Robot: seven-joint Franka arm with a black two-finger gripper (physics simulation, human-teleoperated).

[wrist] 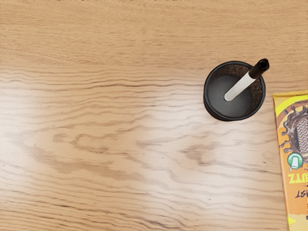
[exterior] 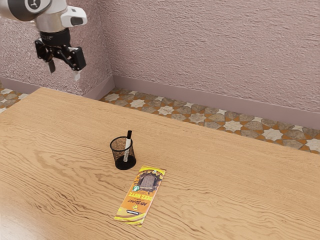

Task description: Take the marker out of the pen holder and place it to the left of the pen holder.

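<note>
One marker point(wrist: 238, 89), leaning inside the pen holder point(wrist: 226, 117). Probably light, stiff, kinda slick, so I'd pinch that black cap point(wrist: 260, 69). Hand point(exterior: 65, 74) hangs up high, fingers apart.

The readable words are on the snack wrapper point(exterior: 146, 181) just beside the pen holder point(exterior: 123, 161). Yellow lettering point(exterior: 141, 196) on its orange part reads "DEEZ NUTZ"; in the wrist view it stands upside down, with "UTZ" legible. Farther from the pen holder, slanted dark lettering point(exterior: 141, 203) reads "MrBeast", also inverted. Farther still from the pen holder, a dark strip point(exterior: 133, 212) carries pale print too small to read. On the wrapper nearer the pen holder, a round green badge point(wrist: 294, 160) bears a pale symbol. Well apart from the pen holder and above it, a robot joint shows a dark round logo point(exterior: 33, 4).
</note>
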